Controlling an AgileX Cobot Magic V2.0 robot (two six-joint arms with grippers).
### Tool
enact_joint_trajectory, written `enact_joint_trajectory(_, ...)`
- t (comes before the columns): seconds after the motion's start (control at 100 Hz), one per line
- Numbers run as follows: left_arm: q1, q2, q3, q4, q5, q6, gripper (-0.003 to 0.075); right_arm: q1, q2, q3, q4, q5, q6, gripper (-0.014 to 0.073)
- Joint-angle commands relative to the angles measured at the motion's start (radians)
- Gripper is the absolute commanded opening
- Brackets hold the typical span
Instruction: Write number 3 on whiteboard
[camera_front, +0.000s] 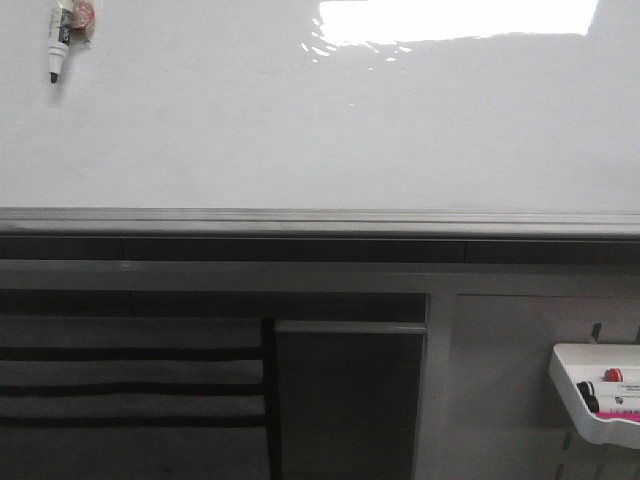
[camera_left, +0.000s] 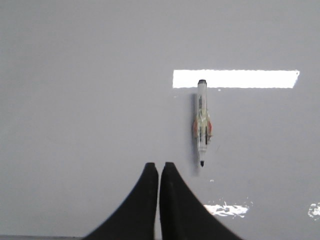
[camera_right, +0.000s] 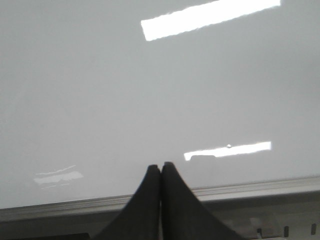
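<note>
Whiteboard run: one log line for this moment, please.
whiteboard: blank, no 3 | marker: on board, uncapped | left gripper: shut, empty | right gripper: shut, empty

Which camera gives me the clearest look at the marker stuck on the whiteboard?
The left wrist view: the marker shows whole, uncapped, tip toward the shut left gripper. The front view catches it only at the whiteboard's upper left corner, cut by the frame edge. The right wrist view does not show it.

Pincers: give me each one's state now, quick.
Left pincer: closed, holding nothing; marker sits apart on the whiteboard.
Right pincer: closed, holding nothing.
</note>
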Motion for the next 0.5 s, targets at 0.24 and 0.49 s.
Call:
enact_joint_trajectory(0.24,0.002,0.288,-0.339,0.002,0.242,0.003,-0.002,-0.001,0.304,-0.31,0.0,0.13,-0.108,-0.0062)
enact_joint_trajectory(0.49,0.002,0.406,-0.345,0.002,0.211,0.003,-0.002,-0.001,0.405,-0.345,0.0,0.123,-0.108,-0.0062)
